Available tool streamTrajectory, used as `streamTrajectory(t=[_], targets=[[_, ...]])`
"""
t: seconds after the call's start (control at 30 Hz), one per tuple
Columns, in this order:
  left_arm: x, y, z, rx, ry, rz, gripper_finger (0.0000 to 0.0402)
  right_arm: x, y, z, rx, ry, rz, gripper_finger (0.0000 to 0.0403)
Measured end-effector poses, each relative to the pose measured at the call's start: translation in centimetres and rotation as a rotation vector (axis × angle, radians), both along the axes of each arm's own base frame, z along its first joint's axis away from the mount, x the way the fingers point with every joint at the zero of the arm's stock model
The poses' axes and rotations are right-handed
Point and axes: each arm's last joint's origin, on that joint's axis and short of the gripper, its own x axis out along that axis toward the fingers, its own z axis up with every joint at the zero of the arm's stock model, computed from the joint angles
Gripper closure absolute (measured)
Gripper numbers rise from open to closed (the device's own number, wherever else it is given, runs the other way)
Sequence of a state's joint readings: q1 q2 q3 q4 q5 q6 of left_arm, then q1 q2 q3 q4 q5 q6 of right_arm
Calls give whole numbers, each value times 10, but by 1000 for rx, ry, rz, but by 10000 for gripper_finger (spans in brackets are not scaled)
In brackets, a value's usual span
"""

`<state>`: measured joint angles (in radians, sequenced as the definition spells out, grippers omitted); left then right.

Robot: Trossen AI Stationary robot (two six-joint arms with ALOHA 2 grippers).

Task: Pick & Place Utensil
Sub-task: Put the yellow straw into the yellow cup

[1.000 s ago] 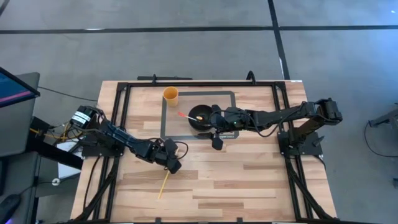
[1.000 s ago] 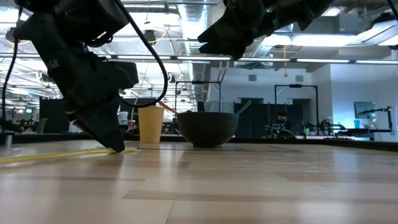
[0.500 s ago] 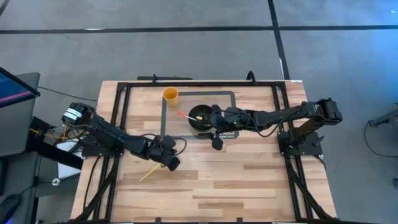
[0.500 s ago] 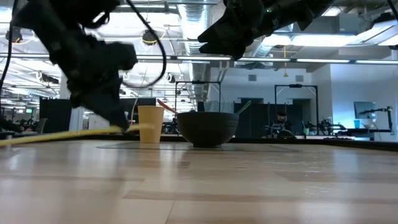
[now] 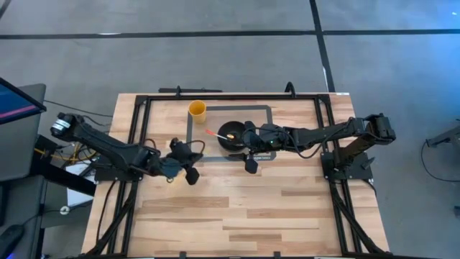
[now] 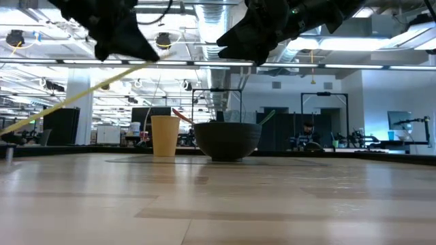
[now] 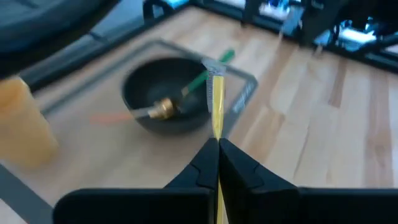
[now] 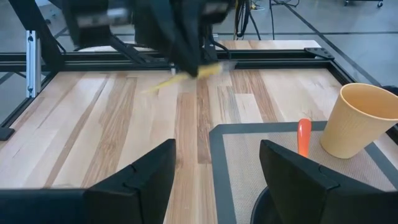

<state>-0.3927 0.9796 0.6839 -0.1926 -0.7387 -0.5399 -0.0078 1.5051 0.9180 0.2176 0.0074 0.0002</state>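
Observation:
My left gripper (image 7: 217, 149) is shut on a long yellow utensil (image 6: 75, 99) and holds it high above the table, left of the black bowl (image 5: 231, 138). The bowl stands on a grey mat (image 5: 208, 155) and holds green, orange and gold-tipped utensils (image 7: 163, 109). A yellow cup (image 5: 197, 109) stands upright on the mat's far left corner. My right gripper (image 8: 214, 186) hovers open over the bowl's right rim with nothing between its fingers. My left gripper pinches the yellow utensil between its two shut fingers (image 7: 202, 163), with a short end (image 7: 216, 99) sticking out past the fingertips. The utensil is lifted clear of the table. Its long end (image 6: 27, 121) slants down away from the gripper.
A black frame (image 5: 215, 96) borders the wooden table (image 5: 273, 208). The near half of the table is bare wood.
My left gripper has taken hold of the yellow utensil and risen with it, moving toward the far edge and the bowl. The utensil, which lay flat on the table, has swung round and now hangs slanted, clear of the wood.

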Motion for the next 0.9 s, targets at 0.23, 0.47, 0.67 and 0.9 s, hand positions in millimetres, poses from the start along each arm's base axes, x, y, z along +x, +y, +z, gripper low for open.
streamTrajectory(t=[0.23, 0.47, 0.67, 0.9], targets=[[-10, 8, 16, 147, -39, 42, 397, 0, 0, 0, 0, 0, -1, 177], [-3, 22, 28, 270, -75, 98, 397, 0, -1, 0, 0, 0, -2, 177], [5, 42, 46, 384, -179, 81, 397, 0, -1, 0, 0, 0, -2, 177], [7, 72, 63, 508, -284, 72, 398, 0, 0, -1, 24, 13, -3, 177]])
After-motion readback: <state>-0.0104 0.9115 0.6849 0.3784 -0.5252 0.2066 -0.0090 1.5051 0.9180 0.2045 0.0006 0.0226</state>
